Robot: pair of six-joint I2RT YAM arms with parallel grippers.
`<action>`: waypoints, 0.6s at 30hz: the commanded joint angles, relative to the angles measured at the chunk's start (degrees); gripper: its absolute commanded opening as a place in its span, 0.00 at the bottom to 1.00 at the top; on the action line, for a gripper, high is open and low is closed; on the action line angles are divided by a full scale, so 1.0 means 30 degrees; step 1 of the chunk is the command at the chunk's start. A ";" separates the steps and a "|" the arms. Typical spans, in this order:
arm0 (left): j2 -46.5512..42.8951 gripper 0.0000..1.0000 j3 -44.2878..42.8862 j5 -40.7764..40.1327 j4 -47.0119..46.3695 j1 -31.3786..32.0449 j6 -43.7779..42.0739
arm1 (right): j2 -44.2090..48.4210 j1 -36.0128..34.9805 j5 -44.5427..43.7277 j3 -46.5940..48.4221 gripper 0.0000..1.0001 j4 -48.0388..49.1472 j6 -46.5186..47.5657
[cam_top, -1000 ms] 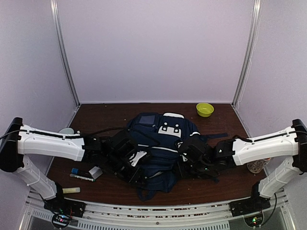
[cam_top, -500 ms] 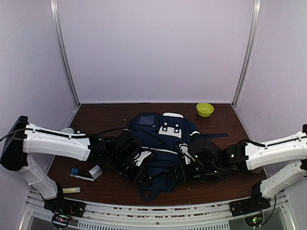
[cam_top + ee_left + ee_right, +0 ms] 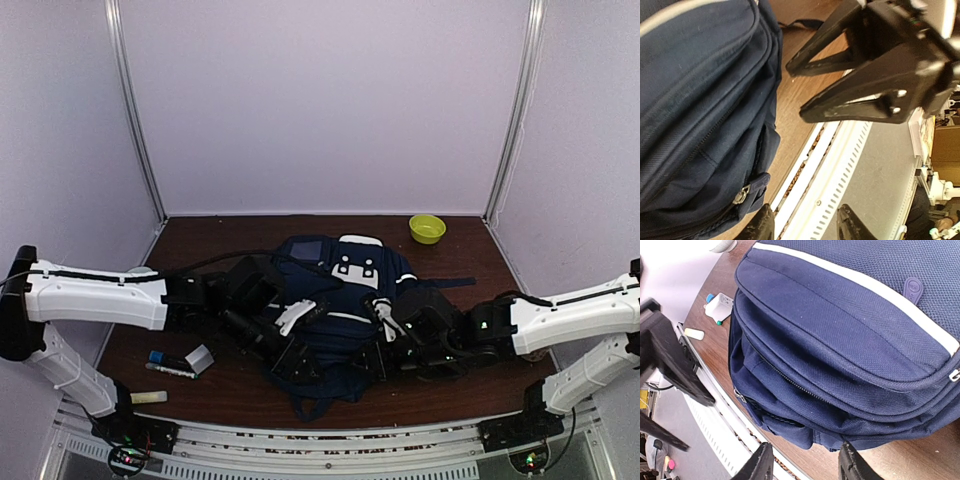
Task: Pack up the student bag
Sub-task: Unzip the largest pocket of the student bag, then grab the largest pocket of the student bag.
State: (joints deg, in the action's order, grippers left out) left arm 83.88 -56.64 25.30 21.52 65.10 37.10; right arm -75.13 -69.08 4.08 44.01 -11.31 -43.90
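Observation:
The student bag (image 3: pixel 335 300), navy with white stripe trim and a white buckle patch, lies flat in the middle of the table. Its near end fills the left wrist view as student bag (image 3: pixel 700 100), with a metal zip pull (image 3: pixel 742 194) hanging there. The student bag (image 3: pixel 840 340) fills the right wrist view too. My left gripper (image 3: pixel 297 362) is open at the bag's near left corner, and the left gripper (image 3: pixel 805 227) has nothing between its fingers. My right gripper (image 3: pixel 373 362) is open at the near right corner. The right gripper (image 3: pixel 805 465) is just short of the fabric.
A green bowl (image 3: pixel 427 228) sits at the back right. Left of the bag lie a small white box (image 3: pixel 200 358), a blue-capped marker (image 3: pixel 168 366) and a pale eraser (image 3: pixel 148 397). A patterned cup (image 3: pixel 540 346) stands under the right arm. The table's near rail (image 3: pixel 840 165) runs close below both grippers.
My left gripper has stayed in about the same place, at the bag's near left corner. The right gripper came in to the near right corner a second ago and has since held still.

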 commanded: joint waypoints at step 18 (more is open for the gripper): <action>-0.5876 0.43 0.0495 -0.8871 0.4411 -0.0709 -0.3516 | -0.4853 -0.3548 -0.4290 0.6431 0.48 -0.4928 0.2375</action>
State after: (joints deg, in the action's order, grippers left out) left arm 68.53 -56.77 4.54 34.24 63.35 28.34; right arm -86.11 -78.74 -3.46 59.31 -19.92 -38.63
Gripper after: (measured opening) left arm 0.431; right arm 0.481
